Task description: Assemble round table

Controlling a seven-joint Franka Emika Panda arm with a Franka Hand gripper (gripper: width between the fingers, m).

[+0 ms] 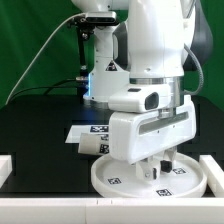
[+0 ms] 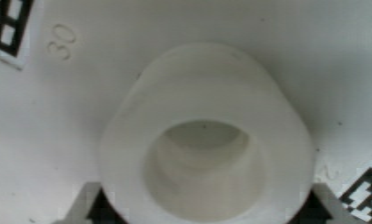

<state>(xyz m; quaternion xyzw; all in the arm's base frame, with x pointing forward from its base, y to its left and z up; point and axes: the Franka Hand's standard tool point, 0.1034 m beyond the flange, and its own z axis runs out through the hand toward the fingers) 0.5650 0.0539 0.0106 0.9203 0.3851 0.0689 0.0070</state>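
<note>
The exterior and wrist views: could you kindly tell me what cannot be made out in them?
Exterior view: the gripper has fingertips too small to read against the white disc, so open or shut is unclear.
Wrist view: the post is blurred, and one end is cut off by the picture's edge.
Exterior view: the marker board is partly hidden behind the arm.
Wrist view: a tag is cut off by the edge.

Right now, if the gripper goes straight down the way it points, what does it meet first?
Most likely the round disc: the wrist view looks straight onto the end of the post, already between the fingers and seemingly upright on the round disc under the gripper. How much gap is left is unclear.
</note>
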